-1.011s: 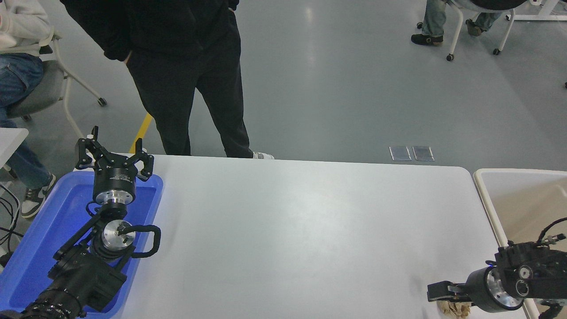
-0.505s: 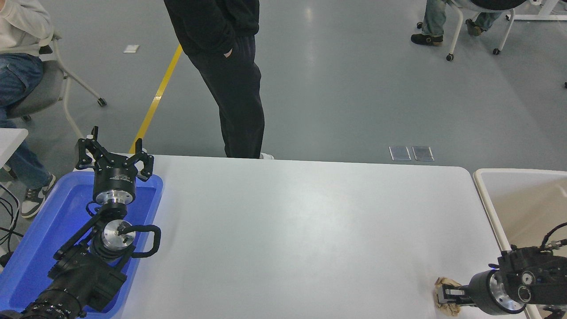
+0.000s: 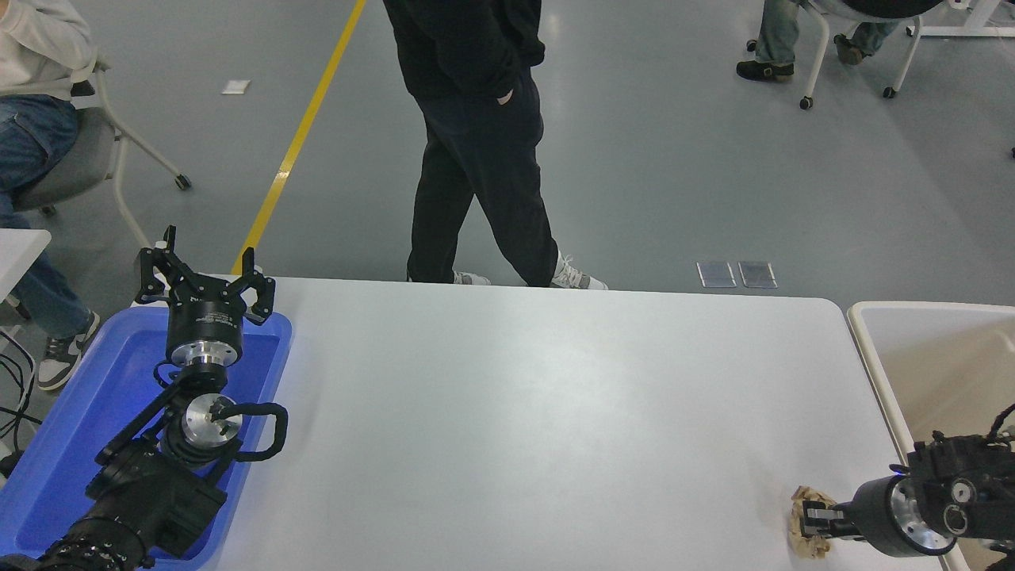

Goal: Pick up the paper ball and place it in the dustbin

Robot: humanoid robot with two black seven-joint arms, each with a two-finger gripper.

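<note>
The paper ball [image 3: 798, 534], a crumpled tan wad, is at the table's front right corner, just left of the dustbin. My right gripper [image 3: 810, 523] reaches in from the right edge, pointing left, with its fingers shut on the wad. The dustbin [image 3: 866, 349] is a large cream bin standing against the table's right end, and my right arm lies partly over its near rim. My left gripper [image 3: 203, 276] is parked open at the lower left, over the far end of a blue tray.
A bright blue tray [image 3: 71, 428] lies under the left arm at the table's left end. A person in black [image 3: 476, 143] walks along the far side of the table. Seated people and wheeled chairs are at the upper left and upper right.
My right gripper has closed around the paper ball and shifted right, toward the dustbin, taking the wad with it. The person in black has walked to the right. The left arm has not moved.
</note>
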